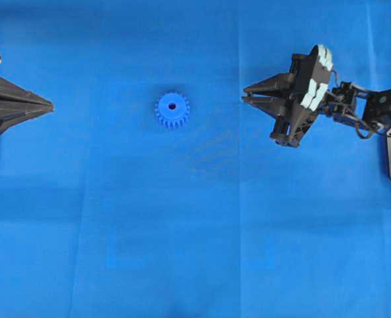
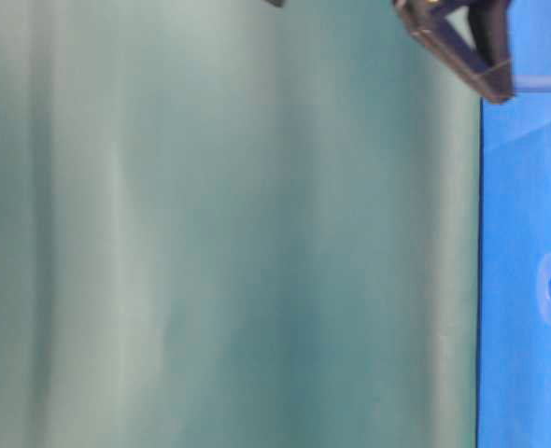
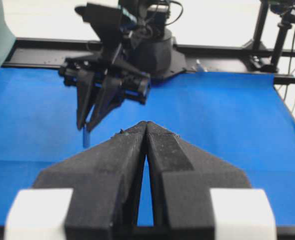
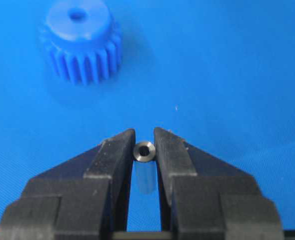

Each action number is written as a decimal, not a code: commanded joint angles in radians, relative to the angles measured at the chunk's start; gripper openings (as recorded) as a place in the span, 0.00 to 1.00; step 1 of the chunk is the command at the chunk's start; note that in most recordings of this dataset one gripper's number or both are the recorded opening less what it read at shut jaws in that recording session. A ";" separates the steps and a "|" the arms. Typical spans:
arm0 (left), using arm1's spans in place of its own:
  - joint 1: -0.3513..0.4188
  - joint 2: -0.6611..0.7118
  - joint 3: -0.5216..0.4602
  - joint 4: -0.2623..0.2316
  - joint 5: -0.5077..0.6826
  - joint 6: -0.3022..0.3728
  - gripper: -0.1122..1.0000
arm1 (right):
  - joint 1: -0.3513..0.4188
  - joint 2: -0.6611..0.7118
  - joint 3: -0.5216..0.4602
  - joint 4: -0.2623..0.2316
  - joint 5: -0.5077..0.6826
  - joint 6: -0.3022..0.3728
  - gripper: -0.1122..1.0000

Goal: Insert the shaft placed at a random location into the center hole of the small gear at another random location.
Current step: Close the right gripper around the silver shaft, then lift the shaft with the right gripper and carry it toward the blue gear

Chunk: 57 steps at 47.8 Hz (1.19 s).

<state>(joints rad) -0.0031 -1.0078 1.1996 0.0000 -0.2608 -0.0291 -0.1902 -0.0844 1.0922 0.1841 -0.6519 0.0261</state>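
The right gripper (image 4: 144, 145) is pinching the shaft (image 4: 144, 167), a short blue pin standing upright between the two black fingers. Seen from the right wrist, its top end is a bright ring with a dark hollow in the middle, and its smooth side runs down between the finger pads. From the table-level view the pin (image 2: 543, 83) shows past the fingertips, clear of the cloth.

The gear (image 1: 172, 110) lies flat on the blue cloth (image 1: 195, 232), well apart from both grippers and roughly between them, nearer the right one. It is a bright blue toothed wheel, a shade darker than the cloth, with straight teeth all round its side and a smooth flat top. The center hole (image 1: 172, 105) is a small round dark opening in that top, facing up, with nothing in it. The pin is not yet in the gear.

The left gripper (image 1: 48, 105) sits at the left edge of the overhead view with its fingers pressed together, tips touching, holding nothing.

The cloth is bare around the gear on every side, and the stretch between the right gripper (image 1: 245, 93) and the gear is open. The right arm's base stands at the right edge of the overhead view. From the left wrist, black rails border the far end of the cloth.
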 commanded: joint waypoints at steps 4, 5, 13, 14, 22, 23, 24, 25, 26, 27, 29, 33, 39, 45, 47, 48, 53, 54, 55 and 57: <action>-0.002 0.003 -0.011 -0.002 -0.005 0.000 0.10 | -0.002 -0.098 -0.018 0.002 0.061 -0.008 0.12; -0.002 0.005 -0.011 -0.002 -0.005 0.000 0.10 | -0.002 -0.103 -0.020 0.002 0.067 -0.008 0.12; 0.000 0.003 -0.011 0.000 -0.005 0.000 0.10 | -0.002 -0.112 -0.020 0.002 0.083 -0.008 0.12; -0.002 0.003 -0.011 0.000 -0.005 0.000 0.10 | -0.002 -0.112 -0.020 0.002 0.084 -0.009 0.12; 0.000 0.003 -0.011 0.000 -0.005 0.000 0.10 | -0.002 -0.112 -0.020 0.002 0.083 -0.009 0.12; 0.000 0.003 -0.011 0.000 -0.006 0.000 0.10 | -0.002 -0.112 -0.020 0.002 0.084 -0.009 0.12; -0.002 0.003 -0.011 0.000 -0.005 0.000 0.10 | -0.002 -0.112 -0.020 0.002 0.084 -0.009 0.12; 0.000 0.003 -0.011 0.000 -0.006 0.000 0.10 | -0.002 -0.110 -0.020 0.002 0.083 -0.009 0.12; -0.002 0.003 -0.011 0.000 -0.006 0.000 0.10 | -0.002 -0.112 -0.020 0.002 0.083 -0.008 0.12; -0.002 0.003 -0.011 0.000 -0.006 0.000 0.10 | -0.002 -0.112 -0.021 0.002 0.083 -0.008 0.12; -0.002 0.003 -0.011 0.000 -0.006 0.000 0.10 | -0.002 -0.112 -0.021 0.002 0.083 -0.009 0.12; -0.002 0.003 -0.011 0.000 -0.005 0.000 0.10 | -0.002 -0.110 -0.028 0.002 0.083 -0.008 0.12; -0.002 0.003 -0.011 -0.002 -0.006 0.000 0.10 | 0.008 -0.098 -0.057 0.002 0.084 -0.006 0.12; -0.002 0.003 -0.011 0.000 -0.006 0.000 0.10 | 0.017 -0.057 -0.107 0.000 0.087 -0.008 0.12; -0.002 0.003 -0.011 -0.002 -0.006 0.000 0.10 | 0.018 -0.041 -0.126 -0.002 0.091 -0.008 0.12; -0.002 0.003 -0.011 0.000 -0.006 0.000 0.10 | 0.020 -0.034 -0.137 -0.002 0.094 -0.008 0.12; 0.000 0.003 -0.011 0.000 -0.008 0.000 0.10 | 0.028 0.012 -0.199 -0.005 0.118 -0.011 0.12; -0.002 0.002 -0.011 0.000 -0.006 0.000 0.10 | 0.029 0.021 -0.212 -0.005 0.123 -0.012 0.12; -0.002 0.003 -0.011 0.000 -0.006 0.000 0.10 | 0.031 0.029 -0.224 -0.006 0.127 -0.012 0.12; 0.000 0.003 -0.011 0.000 -0.008 0.000 0.10 | 0.032 0.049 -0.252 -0.008 0.137 -0.012 0.12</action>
<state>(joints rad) -0.0031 -1.0094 1.1996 0.0000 -0.2608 -0.0291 -0.1641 -0.0506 0.9020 0.1810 -0.5231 0.0153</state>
